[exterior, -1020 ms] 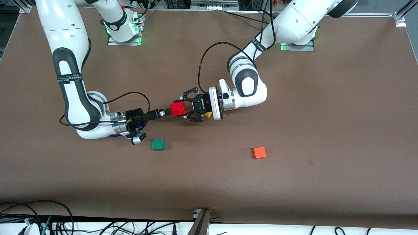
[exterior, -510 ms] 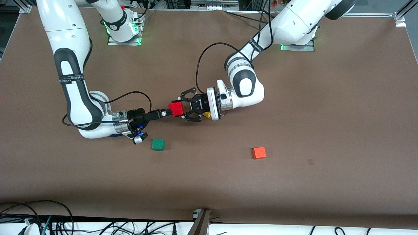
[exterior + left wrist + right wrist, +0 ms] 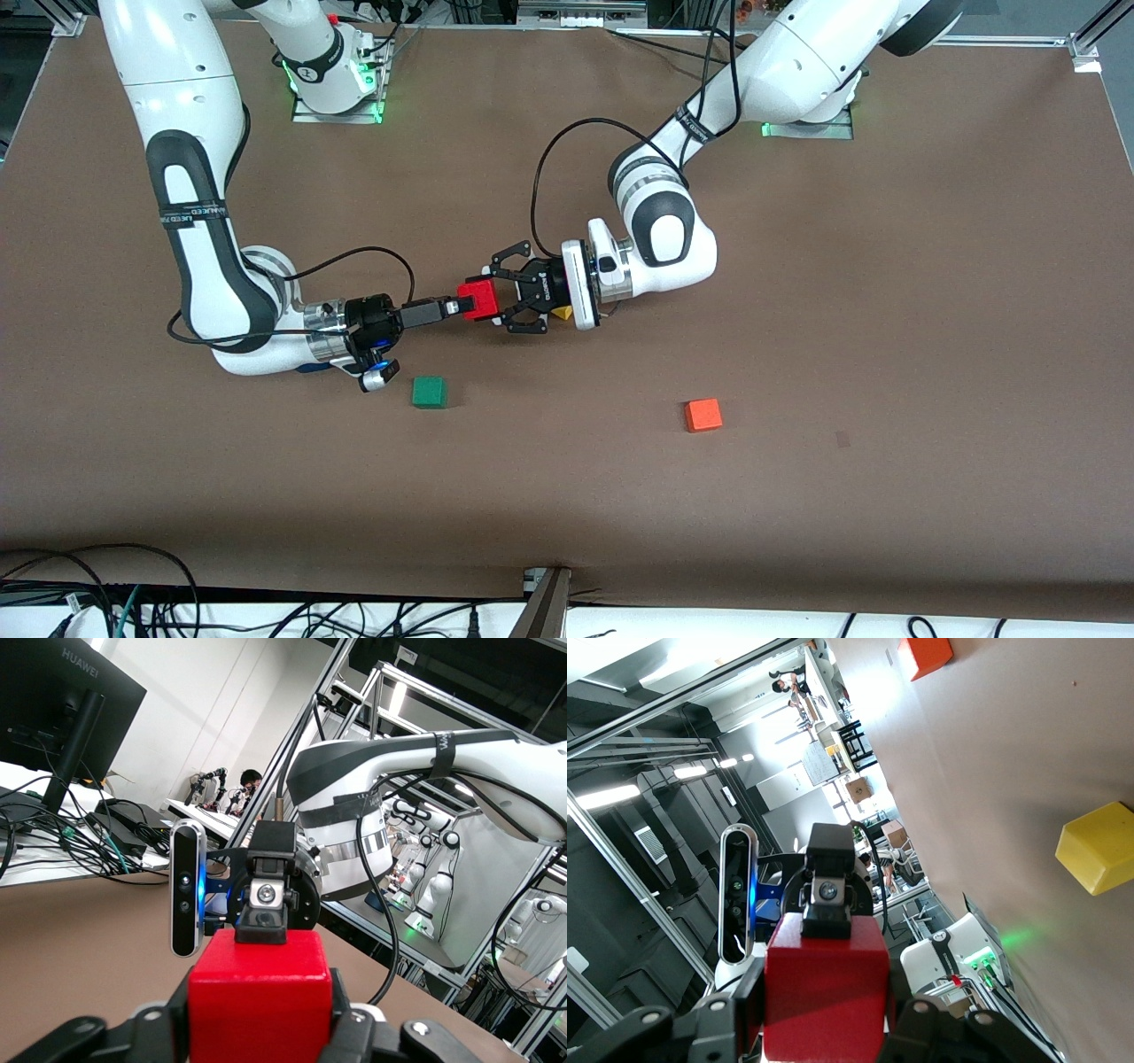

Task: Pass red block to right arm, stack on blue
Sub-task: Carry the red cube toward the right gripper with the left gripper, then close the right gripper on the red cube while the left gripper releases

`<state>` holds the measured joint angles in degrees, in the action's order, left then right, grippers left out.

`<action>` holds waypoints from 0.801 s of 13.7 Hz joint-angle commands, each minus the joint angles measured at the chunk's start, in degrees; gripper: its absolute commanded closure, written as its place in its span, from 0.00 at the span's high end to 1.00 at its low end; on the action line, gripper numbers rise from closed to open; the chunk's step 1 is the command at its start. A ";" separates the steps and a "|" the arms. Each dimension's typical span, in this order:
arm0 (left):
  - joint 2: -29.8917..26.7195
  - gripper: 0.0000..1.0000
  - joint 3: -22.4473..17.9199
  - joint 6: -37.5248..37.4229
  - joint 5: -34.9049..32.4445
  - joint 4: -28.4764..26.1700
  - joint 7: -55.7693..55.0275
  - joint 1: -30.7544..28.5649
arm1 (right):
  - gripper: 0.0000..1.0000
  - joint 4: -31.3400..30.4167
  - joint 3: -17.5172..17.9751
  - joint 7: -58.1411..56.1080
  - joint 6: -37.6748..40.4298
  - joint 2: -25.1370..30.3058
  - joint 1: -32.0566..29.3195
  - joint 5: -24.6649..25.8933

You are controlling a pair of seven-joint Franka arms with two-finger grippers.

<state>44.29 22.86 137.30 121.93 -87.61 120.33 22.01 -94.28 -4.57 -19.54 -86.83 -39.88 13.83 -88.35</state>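
Because the red block [image 3: 479, 299] is mid-handover above the worktop [image 3: 797, 354], both the right gripper [image 3: 459, 307] and left gripper [image 3: 498, 297] have fingers pinching it.

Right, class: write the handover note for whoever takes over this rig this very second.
The right claw is shut on the red block, in the air over the table's middle.
The left claw is at the same block, from the left arm's end.
The blue cube shows in no view.
Done: the right arm has its grip for the pass.
To do: left claw clears away, find the blue cube, stack red on it.
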 commanded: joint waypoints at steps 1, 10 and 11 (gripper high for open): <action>0.79 1.00 -0.28 0.25 5.23 1.31 1.14 0.93 | 0.02 -1.70 0.09 -1.03 -0.26 2.00 0.23 -1.21; -6.22 1.00 -0.01 0.25 4.55 -3.25 -3.23 -1.61 | 0.02 0.58 -2.63 -1.11 -0.44 3.32 -0.12 4.23; -8.07 1.00 -0.19 0.51 4.37 -5.01 -5.17 -1.88 | 0.02 1.54 -2.99 -1.11 -0.35 3.32 -0.21 5.72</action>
<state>41.56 22.92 137.33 125.20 -87.66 117.89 21.09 -93.42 -6.82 -19.95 -87.18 -37.56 13.73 -84.93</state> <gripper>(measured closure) 0.000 0.436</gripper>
